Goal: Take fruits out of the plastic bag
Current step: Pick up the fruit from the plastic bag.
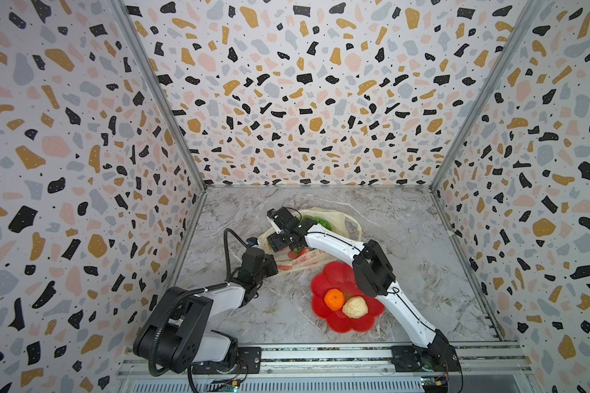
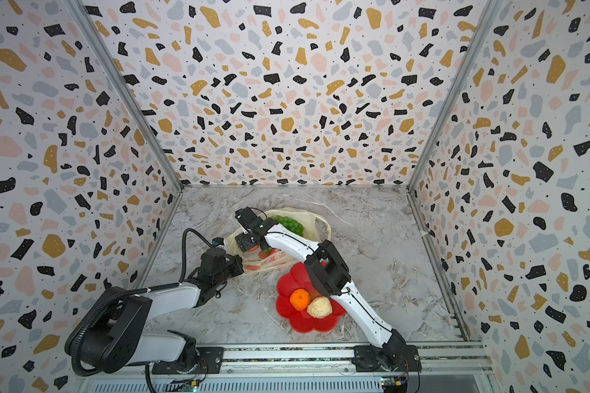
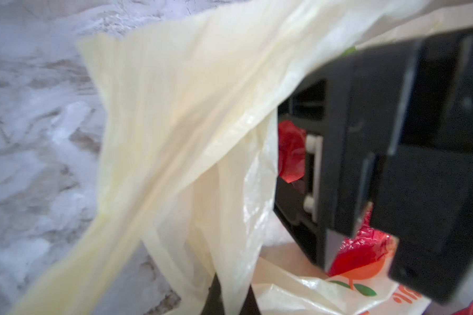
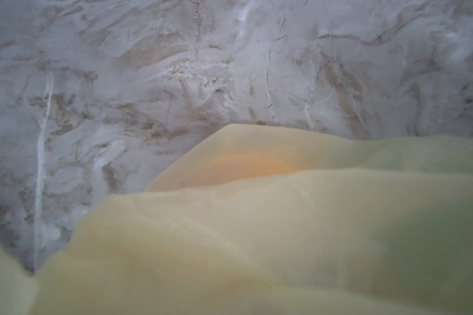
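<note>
Left gripper (image 3: pixel 229 297) pinches plastic bag (image 3: pixel 175 122) open; right gripper (image 1: pixel 292 243) (jaw state not discernible) should straddle red fruit (image 3: pixel 291 152) fully before closing.

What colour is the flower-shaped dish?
The dish is plain red, clearest in a top view.

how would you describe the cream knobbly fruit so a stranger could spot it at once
On the marble table, find the red flower-shaped dish near the arms' bases. Two fruits lie in it, side by side. The cream knobbly fruit is the pale, lumpy one, not the smooth bright orange beside it.
</note>
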